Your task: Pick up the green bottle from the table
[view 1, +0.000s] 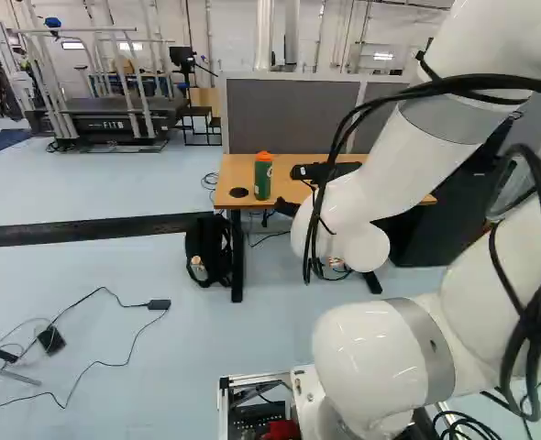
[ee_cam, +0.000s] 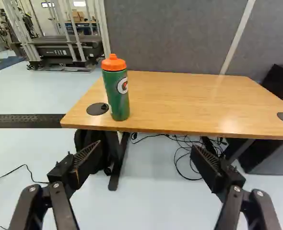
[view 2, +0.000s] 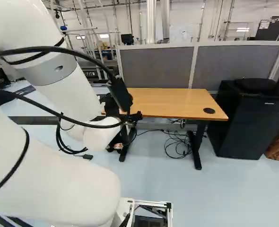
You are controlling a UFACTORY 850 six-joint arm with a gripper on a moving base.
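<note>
The green bottle (view 1: 263,176) with an orange cap stands upright on the wooden table (view 1: 229,194), near its front edge, in the left base view. My arm hides it in the right base view, where part of the black gripper (view 2: 122,100) shows before the table. In the wrist view the gripper (ee_cam: 146,151) is open, its fingers wide apart with nothing between them. The bottle (ee_cam: 116,88) is ahead of them and apart from them, offset toward one finger, beside a round black cable cover (ee_cam: 97,109).
Grey partitions (view 2: 154,67) stand behind the table. A black backpack (view 1: 209,249) lies by a table leg, and cables (view 2: 178,144) are on the floor underneath. A black cabinet (view 2: 246,123) is at the right of the right base view. A long dark strip (view 1: 87,229) crosses the floor.
</note>
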